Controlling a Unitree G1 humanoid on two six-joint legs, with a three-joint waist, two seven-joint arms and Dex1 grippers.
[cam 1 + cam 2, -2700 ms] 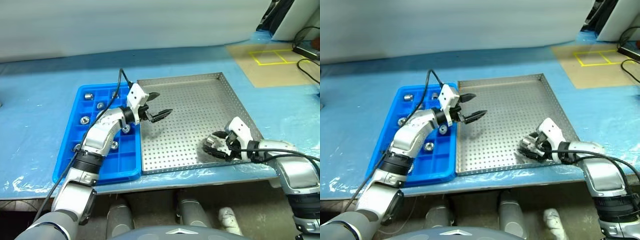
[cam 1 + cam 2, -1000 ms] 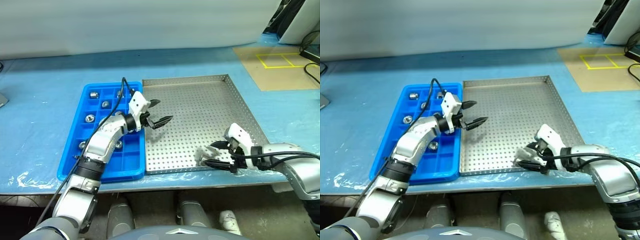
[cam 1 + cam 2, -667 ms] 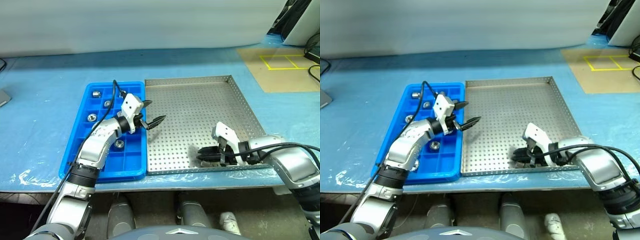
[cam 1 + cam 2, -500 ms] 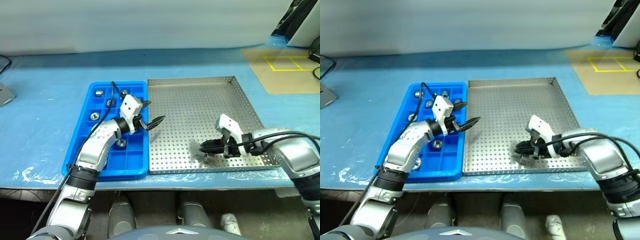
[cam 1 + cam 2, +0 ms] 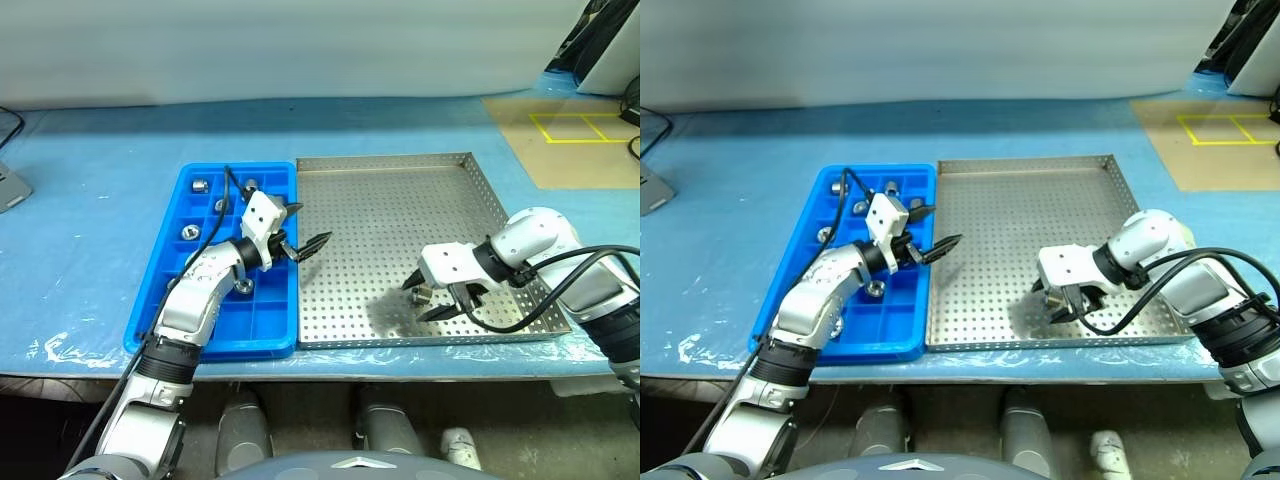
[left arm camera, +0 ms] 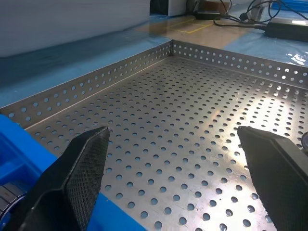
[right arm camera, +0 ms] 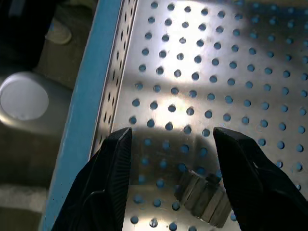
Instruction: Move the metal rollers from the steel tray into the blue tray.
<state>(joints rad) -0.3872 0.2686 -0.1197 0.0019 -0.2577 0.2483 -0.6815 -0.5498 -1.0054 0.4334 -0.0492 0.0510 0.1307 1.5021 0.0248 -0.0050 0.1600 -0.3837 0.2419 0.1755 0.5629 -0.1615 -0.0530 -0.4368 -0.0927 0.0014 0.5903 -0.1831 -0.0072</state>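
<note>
Your steel tray (image 5: 400,215) sits on the blue table (image 5: 90,200), and the blue tray (image 5: 168,262) lies right beside it, touching along one long side. Your left gripper (image 5: 303,228) hangs over the place where the two trays meet, and its fingers (image 6: 79,168) are spread wide apart with nothing between them. Below and past those fingers you see mostly the holey floor of the steel tray. Your right gripper (image 5: 428,300) points down near the front rim of the steel tray, and its fingers (image 7: 113,168) are apart, not gripping anything. One roller (image 7: 202,197) lies on the steel floor in the gap between those two fingers, close to their roots, and you cannot tell if a finger touches it. A few more rollers (image 5: 189,233) sit in the little boxes of the blue tray, behind and beside your left fingers.
</note>
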